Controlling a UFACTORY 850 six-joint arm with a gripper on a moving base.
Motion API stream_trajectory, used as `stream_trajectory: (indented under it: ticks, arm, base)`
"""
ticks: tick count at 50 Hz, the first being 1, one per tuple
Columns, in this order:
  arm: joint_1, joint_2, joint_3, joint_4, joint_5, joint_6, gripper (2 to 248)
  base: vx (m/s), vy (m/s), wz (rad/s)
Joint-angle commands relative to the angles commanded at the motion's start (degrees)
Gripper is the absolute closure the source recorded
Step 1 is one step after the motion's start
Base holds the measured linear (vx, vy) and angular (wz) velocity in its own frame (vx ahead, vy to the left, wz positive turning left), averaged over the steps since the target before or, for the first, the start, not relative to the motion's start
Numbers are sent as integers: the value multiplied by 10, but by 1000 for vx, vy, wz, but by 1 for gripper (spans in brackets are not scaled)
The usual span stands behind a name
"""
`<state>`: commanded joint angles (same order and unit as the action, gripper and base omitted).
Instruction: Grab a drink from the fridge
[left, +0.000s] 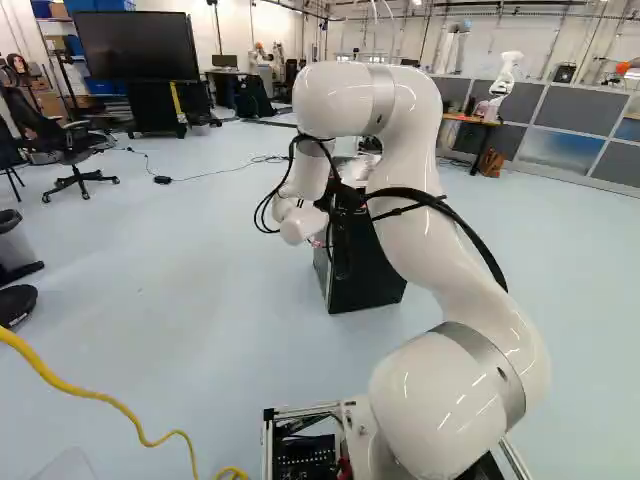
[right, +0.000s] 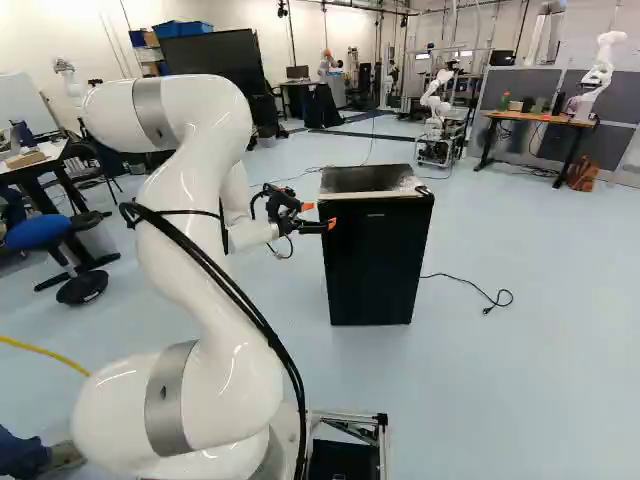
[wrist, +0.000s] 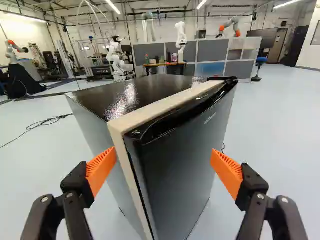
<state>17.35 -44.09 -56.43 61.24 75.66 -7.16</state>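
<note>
The jaws (right: 319, 215) stand wide apart, fridge (right: 375, 265) ahead, cable (right: 466, 283) beside it, desk (right: 530, 118) beyond.

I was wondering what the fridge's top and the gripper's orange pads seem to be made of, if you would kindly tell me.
The fridge's top looks like glossy black painted metal, judging by its bright highlights, though plastic is possible. The orange pads look like matte rubber or flexible plastic, going by their ribs and lack of shine.
</note>
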Motion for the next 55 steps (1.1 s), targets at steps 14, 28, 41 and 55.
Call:
stream_trajectory:
  ticks: [14, 28, 41, 55]
  arm:
    - [-5, -3, -5, 0, 0, 0, 3]
    - [-12, -3, -5, 0, 0, 0, 3]
    - [-17, 3, 4, 0, 0, 0, 3]
    - [-20, 21, 35, 0, 0, 0, 3]
  base:
    - [0, 0, 0]
    - [0, 0, 0]
    - [0, 0, 0]
    - [0, 0, 0]
